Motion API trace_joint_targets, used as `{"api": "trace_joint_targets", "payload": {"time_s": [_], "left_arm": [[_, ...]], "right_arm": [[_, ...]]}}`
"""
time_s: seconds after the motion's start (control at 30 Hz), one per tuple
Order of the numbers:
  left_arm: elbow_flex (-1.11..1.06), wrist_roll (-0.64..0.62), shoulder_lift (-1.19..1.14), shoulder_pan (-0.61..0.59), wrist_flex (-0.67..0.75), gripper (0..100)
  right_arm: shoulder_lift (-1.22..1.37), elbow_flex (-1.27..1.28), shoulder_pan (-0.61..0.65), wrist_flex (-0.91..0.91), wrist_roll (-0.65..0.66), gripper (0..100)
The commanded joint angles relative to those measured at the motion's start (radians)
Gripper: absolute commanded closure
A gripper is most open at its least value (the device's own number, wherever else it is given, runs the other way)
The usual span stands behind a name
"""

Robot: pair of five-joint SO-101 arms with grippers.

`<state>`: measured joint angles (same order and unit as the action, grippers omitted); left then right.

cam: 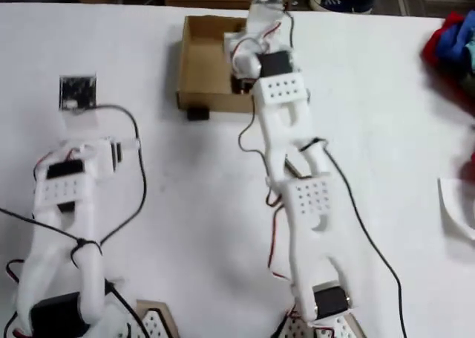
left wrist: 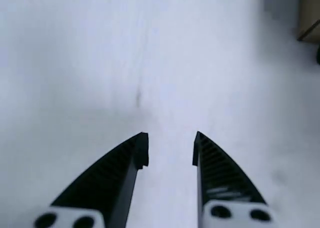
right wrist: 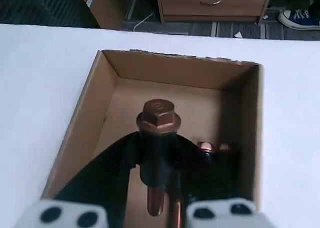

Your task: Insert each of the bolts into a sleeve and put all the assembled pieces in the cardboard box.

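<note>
The right claw (right wrist: pixel 158 149) hangs over the open cardboard box (right wrist: pixel 180 58), which sits at the far edge of the desk (cam: pixel 371 93), near the middle. The claw is clenched on a copper bolt (right wrist: pixel 158 116). The bolt's hexagonal head stands above the black fingers (right wrist: pixel 112 160) and its bare shank pokes out below them. A dark band wraps the shank between the fingers, but it blends with them too much to tell whether it is a sleeve. Deeper in the box, beside the claw, lie at least two more copper pieces (right wrist: pixel 207 147), partly hidden.

In the high view the right arm (cam: pixel 286 122) stretches from the near edge up to the box (cam: pixel 185 56). A small black piece (cam: pixel 197 114) lies on the desk, touching or just beside the box's near wall at its left corner.

The left claw (left wrist: pixel 170 150) is released, its two ribbed fingers (left wrist: pixel 122 173) spread apart with nothing between them, over bare desk towards the left side. A heap of coloured cloth (cam: pixel 449 41) lies at the desk's far right corner.
</note>
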<state>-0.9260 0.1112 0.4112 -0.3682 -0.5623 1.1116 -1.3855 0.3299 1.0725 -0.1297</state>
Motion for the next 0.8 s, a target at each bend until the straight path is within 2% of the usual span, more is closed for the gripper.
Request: {"api": "trace_joint_targets", "payload": {"time_s": [0.0, 0.3, 0.5, 0.77], "left_arm": [[-0.079, 0.005, 0.014, -0.003, 0.149, 84], [-0.088, 0.005, 0.009, -0.002, 0.175, 84], [-0.09, 0.005, 0.009, -0.002, 0.175, 84], [-0.09, 0.005, 0.008, 0.0, 0.175, 84]], "right_arm": [[0.142, -0.235, 0.03, -0.002, 0.034, 97.7], [0.191, -0.242, 0.033, -0.091, 0.034, 97.7], [0.186, -0.115, 0.036, -0.093, 0.029, 97.7], [0.191, -0.075, 0.076, -0.133, 0.028, 97.7]]}}
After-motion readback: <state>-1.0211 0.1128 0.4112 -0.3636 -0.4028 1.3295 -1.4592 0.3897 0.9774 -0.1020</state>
